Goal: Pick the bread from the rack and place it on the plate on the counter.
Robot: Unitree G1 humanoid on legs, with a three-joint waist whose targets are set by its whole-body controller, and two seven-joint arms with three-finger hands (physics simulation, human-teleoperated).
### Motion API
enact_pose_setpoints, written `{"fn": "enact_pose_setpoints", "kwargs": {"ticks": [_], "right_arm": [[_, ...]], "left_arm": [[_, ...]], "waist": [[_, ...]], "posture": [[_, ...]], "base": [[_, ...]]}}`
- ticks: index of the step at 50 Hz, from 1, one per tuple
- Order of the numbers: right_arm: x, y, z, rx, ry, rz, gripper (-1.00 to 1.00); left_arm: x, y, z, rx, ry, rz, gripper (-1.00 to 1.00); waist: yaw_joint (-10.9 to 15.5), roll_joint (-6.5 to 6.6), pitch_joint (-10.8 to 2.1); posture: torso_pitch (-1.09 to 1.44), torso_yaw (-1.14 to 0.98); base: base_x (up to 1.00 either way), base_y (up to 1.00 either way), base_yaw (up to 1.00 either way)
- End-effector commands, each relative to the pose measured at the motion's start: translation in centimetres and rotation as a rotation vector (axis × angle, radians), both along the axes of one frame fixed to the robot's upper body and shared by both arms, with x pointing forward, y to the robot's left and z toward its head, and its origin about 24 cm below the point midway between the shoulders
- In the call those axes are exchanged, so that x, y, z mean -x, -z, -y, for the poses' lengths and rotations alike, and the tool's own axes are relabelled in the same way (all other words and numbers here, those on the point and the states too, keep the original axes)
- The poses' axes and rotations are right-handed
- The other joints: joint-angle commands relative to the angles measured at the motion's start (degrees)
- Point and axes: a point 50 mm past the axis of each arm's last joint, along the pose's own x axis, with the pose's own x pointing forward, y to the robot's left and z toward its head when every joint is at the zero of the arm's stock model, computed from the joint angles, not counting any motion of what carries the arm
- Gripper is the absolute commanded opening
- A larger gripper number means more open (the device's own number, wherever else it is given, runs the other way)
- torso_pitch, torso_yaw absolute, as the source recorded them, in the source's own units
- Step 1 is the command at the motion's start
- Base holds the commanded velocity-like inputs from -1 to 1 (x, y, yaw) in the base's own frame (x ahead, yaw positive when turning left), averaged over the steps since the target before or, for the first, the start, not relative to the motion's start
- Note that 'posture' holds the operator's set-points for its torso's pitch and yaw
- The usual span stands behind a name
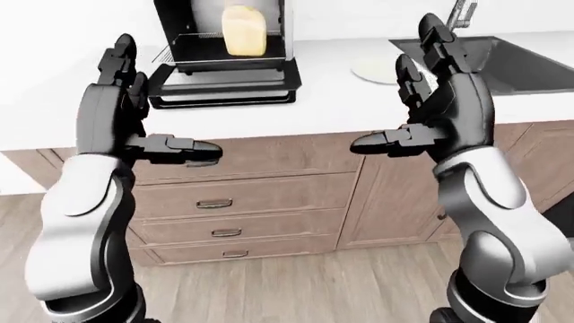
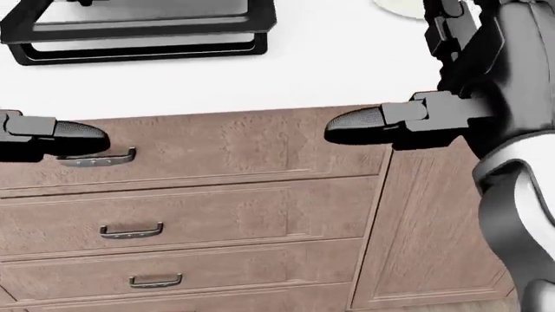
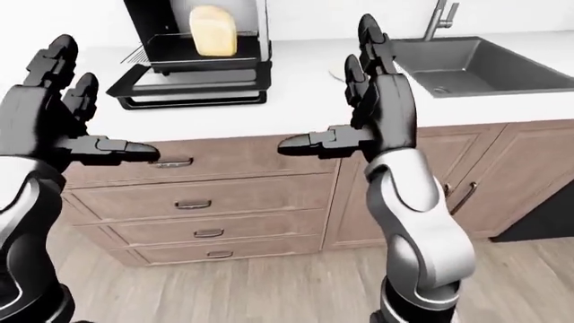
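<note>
Both robot hands, left [image 1: 121,101] and right [image 1: 439,87], are open and empty; the right one half hides the plate [image 1: 372,69], bread [image 1: 244,30] sits on the rack [image 1: 215,50].

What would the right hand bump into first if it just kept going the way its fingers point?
Probably the plate on the white counter: the open right hand points up the view toward it. Depth is unclear, so it might pass over it toward the wall.

Pale yellow bread [image 1: 244,30] in a black rack [image 1: 224,64]; white plate [image 1: 375,68] on the white tabletop [image 1: 341,108]; dark grey sink [image 3: 466,64]. Drawers [image 1: 233,195] show brown wood grain, as does the floor [image 1: 296,289]. My left robot hand [image 1: 134,101] and right robot hand [image 1: 422,94] are black, my forearms silver-grey.
</note>
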Motion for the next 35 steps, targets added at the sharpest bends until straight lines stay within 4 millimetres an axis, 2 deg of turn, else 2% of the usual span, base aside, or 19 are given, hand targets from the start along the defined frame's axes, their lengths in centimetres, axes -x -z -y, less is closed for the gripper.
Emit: {"fn": "enact_pose_setpoints", "kwargs": {"ticks": [1,4,6,8,9,10,11,12,13,19,21,22,23,24,25,26,28,32,35], "right_arm": [[1.1,-1.97,0.58,-0.006,0.03,0.128,1.0],[1.11,-2.19,0.52,-0.008,0.028,0.131,1.0],[1.03,-2.23,0.51,-0.004,0.032,0.131,1.0],[1.02,-2.44,0.45,-0.004,0.031,0.133,1.0],[1.04,-2.52,0.42,-0.001,0.029,0.134,1.0],[1.05,-2.6,0.39,0.005,0.029,0.135,1.0],[1.08,-2.67,0.36,0.005,0.026,0.137,1.0],[1.07,-2.71,0.37,0.006,0.027,0.138,1.0],[1.07,-2.71,0.27,0.012,0.023,0.141,1.0],[1.01,-2.38,0.41,0.008,0.025,0.136,1.0],[1.05,-2.22,0.39,0.01,0.024,0.134,1.0],[1.07,-2.2,0.46,0.008,0.025,0.134,1.0],[1.02,-2.15,0.47,0.006,0.025,0.134,1.0],[1.02,-2.08,0.46,0.006,0.024,0.133,1.0],[1.01,-2.03,0.41,0.006,0.022,0.132,1.0],[0.97,-2.01,0.44,0.008,0.023,0.133,1.0],[0.94,-2.03,0.37,0.007,0.022,0.134,1.0],[1.0,-1.95,0.47,0.008,0.024,0.134,1.0],[1.04,-1.97,0.38,0.008,0.021,0.134,1.0]], "left_arm": [[1.04,-2.32,0.39,-0.037,0.013,0.137,1.0],[1.17,-2.48,0.27,-0.038,0.006,0.141,1.0],[1.2,-2.6,0.21,-0.041,0.003,0.144,1.0],[1.18,-2.65,0.15,-0.04,0.002,0.145,1.0],[1.17,-2.69,0.18,-0.039,0.003,0.145,1.0],[1.18,-2.81,0.2,-0.038,0.004,0.148,1.0],[1.19,-2.88,0.21,-0.038,0.004,0.149,1.0],[1.16,-2.89,0.21,-0.039,0.004,0.15,1.0],[1.1,-2.84,0.22,-0.038,0.004,0.15,1.0],[1.2,-2.66,0.28,-0.042,0.002,0.149,1.0],[1.43,-2.77,0.2,-0.039,-0.001,0.152,1.0],[1.43,-2.82,0.17,-0.039,-0.001,0.153,1.0],[1.39,-2.72,0.21,-0.044,-0.002,0.15,1.0],[1.41,-2.71,0.23,-0.043,-0.002,0.151,1.0],[1.4,-2.64,0.18,-0.042,-0.003,0.151,1.0],[1.38,-2.61,0.11,-0.043,-0.006,0.151,1.0],[1.36,-2.61,0.14,-0.044,-0.005,0.15,1.0],[1.48,-2.69,0.07,-0.046,-0.008,0.153,1.0],[1.55,-2.67,0.03,-0.046,-0.01,0.154,1.0]], "waist": [[-0.41,1.26,-2.17],[-0.37,0.59,-2.07],[-0.47,-0.68,-1.34],[-0.65,-2.71,-1.61],[-0.82,-4.8,-2.44],[-1.09,-4.72,-2.96],[-0.97,-4.21,-2.44],[-0.92,-4.38,-2.41],[-1.06,-3.96,-2.76],[-0.78,-1.37,-1.52],[-1.06,0.27,-1.51],[-1.25,1.5,-1.53],[-1.42,3.26,-2.04],[-1.82,3.65,-2.68],[-1.05,2.56,-1.99],[-1.34,3.25,-1.7],[-0.83,2.32,-1.79],[-0.59,0.4,-0.94],[-0.07,-1.83,-1.17]], "posture": [[0.0,0.0],[0.0,0.0],[0.0,0.0],[0.0,0.0],[0.0,0.0],[0.0,0.0],[0.0,0.0],[0.0,0.0],[0.0,0.0],[0.0,0.0],[0.0,0.0],[0.0,0.0],[0.0,0.0],[0.0,0.0],[0.0,0.0],[0.0,0.0],[0.0,0.0],[0.0,0.0],[0.0,0.0]], "base": [[0.14,0.0,0.0],[0.13,0.0,0.0],[0.1,0.0,0.0],[0.07,0.0,0.0],[0.07,0.0,0.0],[0.07,0.0,0.0],[0.07,0.0,0.0],[0.07,0.0,0.0],[0.13,0.0,0.0],[0.14,0.0,0.0],[0.14,0.0,0.0],[0.13,0.0,0.0],[0.14,0.0,0.0],[0.15,0.0,0.0],[0.14,0.0,0.0],[0.15,0.0,0.0],[0.27,0.0,0.0],[0.3,0.0,0.0],[0.29,0.0,0.0]]}}
